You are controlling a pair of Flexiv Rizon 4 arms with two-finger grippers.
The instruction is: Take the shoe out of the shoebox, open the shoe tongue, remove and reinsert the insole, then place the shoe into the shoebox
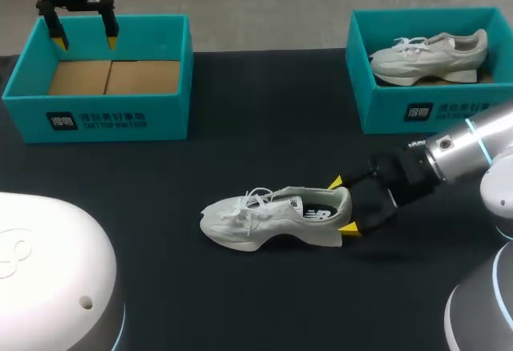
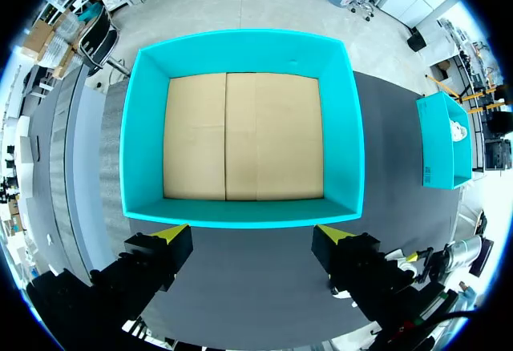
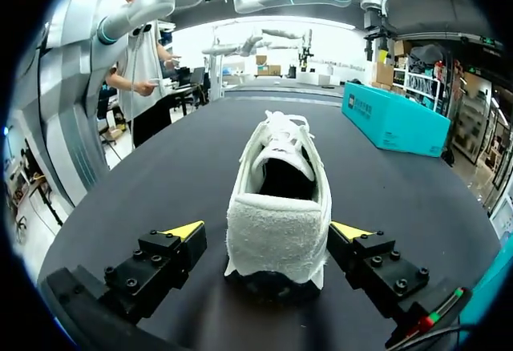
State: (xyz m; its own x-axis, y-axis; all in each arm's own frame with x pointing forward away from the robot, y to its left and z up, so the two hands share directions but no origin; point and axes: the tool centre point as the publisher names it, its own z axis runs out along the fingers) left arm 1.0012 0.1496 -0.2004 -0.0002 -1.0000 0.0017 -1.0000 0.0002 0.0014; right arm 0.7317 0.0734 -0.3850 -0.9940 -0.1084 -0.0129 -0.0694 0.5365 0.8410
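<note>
Containers: two teal shoeboxes, both open-topped, standing on the black table (image 1: 240, 303)
- left shoebox (image 1: 96, 119), far left: nothing inside but its bare cardboard floor (image 1: 112, 77), which shows a seam down the middle in the left wrist view
- right shoebox (image 1: 385, 110), far right: holds one white shoe, the boxed shoe (image 1: 429, 56), resting on its sole with the toe to the left

Count: 2 shoeboxes, 2 white shoes (1 boxed, 1 out), 2 grippers

Task shoe (image 1: 272, 216): outside both boxes, on the table near the middle, nearer than the boxes and well apart from each. It sits upright on its sole, toe pointing left, heel right, laces on top. The right wrist view looks along it from the heel, into the dark opening.

right gripper (image 1: 343, 204): comes in from the right, low at the heel of the task shoe. Its fingers are spread, one yellow tip on each side of the heel; the right wrist view shows a strip of table between the left tip and the shoe, so it is not clamped.

left gripper (image 1: 85, 43): hangs above the left shoebox at its far-left part, fingers apart, nothing between them
</note>
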